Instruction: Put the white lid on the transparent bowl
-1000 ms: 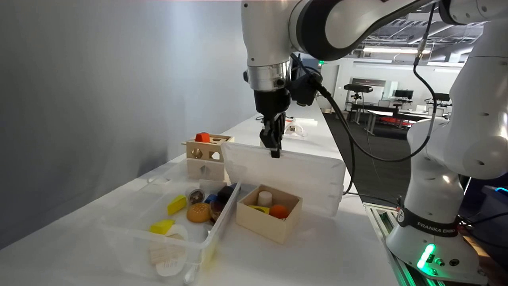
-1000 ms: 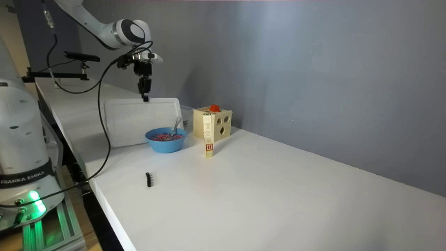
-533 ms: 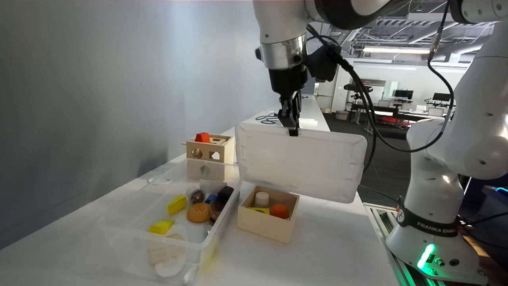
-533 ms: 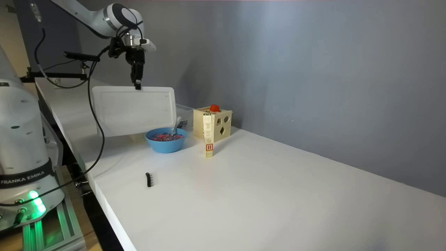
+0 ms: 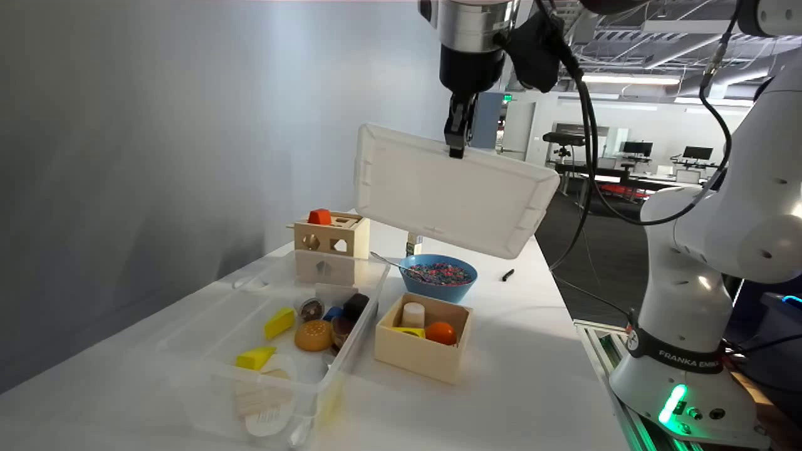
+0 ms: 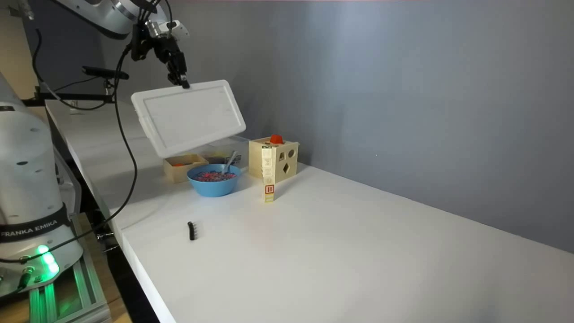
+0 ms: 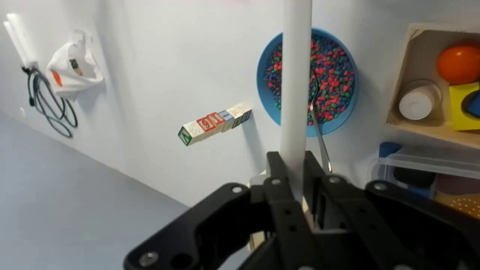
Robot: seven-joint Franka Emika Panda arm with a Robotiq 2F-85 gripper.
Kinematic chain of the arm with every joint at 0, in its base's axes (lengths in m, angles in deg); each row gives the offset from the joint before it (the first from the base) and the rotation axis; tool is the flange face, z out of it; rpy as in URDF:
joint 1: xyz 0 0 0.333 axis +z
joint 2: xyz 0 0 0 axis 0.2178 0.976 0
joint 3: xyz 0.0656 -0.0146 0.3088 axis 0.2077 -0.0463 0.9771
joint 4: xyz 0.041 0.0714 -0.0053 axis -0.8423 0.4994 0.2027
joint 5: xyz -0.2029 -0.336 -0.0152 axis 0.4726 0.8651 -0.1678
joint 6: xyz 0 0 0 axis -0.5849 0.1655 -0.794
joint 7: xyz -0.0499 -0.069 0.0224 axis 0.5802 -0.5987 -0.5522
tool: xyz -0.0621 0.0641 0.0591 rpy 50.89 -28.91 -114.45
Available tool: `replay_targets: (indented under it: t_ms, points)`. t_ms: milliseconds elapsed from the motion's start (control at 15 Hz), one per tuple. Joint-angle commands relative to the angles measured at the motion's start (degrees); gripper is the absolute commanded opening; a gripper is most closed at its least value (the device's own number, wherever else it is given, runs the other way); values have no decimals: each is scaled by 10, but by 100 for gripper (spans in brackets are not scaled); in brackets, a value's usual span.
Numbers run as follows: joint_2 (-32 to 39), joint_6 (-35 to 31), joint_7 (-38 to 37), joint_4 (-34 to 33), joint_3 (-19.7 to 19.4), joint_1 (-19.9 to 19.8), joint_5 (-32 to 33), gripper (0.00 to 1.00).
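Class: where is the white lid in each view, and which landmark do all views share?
In an exterior view: white lid, upper middle, mostly right of centre.
In an exterior view: white lid, upper half, left of centre.
Wrist view: white lid, an edge-on vertical strip right of centre.
Shared landmark: the blue bowl, in all three.

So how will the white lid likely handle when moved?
Probably stiff: the white lid shows no clear sag, though the gripper pinches just one edge. It may swivel, since it hangs tilted from that grip. Likely light, looking thin edge-on.
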State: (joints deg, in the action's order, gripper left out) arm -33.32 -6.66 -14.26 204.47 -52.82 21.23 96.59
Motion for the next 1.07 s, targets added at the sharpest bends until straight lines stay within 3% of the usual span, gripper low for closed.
replay_targets:
  t_ms: [0,333,667,733,933,1000]
  points:
    - [-12,-22,71,-9,6,18,57,4]
    - [-31,-60,177,18,4,53,77,4]
    - [-113,-128,312,90,-34,89,68,4]
    - [-56,-85,258,39,-8,72,59,16]
    - [-93,-111,297,69,-23,77,58,16]
    - [-97,-112,300,72,-24,77,58,4]
